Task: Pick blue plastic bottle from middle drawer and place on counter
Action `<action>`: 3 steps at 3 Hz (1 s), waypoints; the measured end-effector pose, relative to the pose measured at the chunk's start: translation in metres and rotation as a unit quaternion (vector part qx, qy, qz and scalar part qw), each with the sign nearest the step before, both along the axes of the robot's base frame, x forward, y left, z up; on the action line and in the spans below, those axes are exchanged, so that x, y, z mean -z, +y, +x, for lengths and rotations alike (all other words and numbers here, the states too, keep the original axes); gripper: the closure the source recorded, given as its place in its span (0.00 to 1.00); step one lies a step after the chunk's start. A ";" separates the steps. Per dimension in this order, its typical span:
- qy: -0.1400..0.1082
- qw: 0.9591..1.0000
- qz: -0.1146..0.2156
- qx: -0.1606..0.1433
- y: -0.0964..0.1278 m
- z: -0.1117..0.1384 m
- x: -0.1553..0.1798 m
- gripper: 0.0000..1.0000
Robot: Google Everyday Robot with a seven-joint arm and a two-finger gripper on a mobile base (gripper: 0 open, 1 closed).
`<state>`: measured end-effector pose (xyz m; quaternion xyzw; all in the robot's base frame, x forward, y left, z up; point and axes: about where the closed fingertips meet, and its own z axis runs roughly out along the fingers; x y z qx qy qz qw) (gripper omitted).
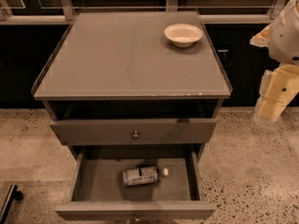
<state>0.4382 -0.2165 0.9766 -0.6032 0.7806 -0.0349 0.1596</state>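
Camera view: blue plastic bottle (141, 175) lies on its side in the open middle drawer (93, 183), approx. centre of floor. Long axis runs left-right, white cap to the right. Claw (273, 101) hangs at the right edge, beside the cabinet, well apart from bottle; wide or narrow, can't tell. Bottle sits left of & nearer than claw. Surface (117, 55) carries a cream bowl (183, 34), far right.

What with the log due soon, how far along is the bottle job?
Done: the middle drawer stands open, exposing the blue plastic bottle lying on its side. In hand: nothing; the gripper hangs right of the counter, clear of the drawer. Left: grasping the bottle, lifting it and setting it on the counter, where a cream bowl sits.
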 end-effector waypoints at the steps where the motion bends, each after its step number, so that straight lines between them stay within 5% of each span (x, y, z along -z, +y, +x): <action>1: 0.000 1.000 0.000 0.000 0.000 0.000 0.000 0.00; 3: -0.001 0.997 0.075 -0.002 -0.013 0.018 0.066 0.00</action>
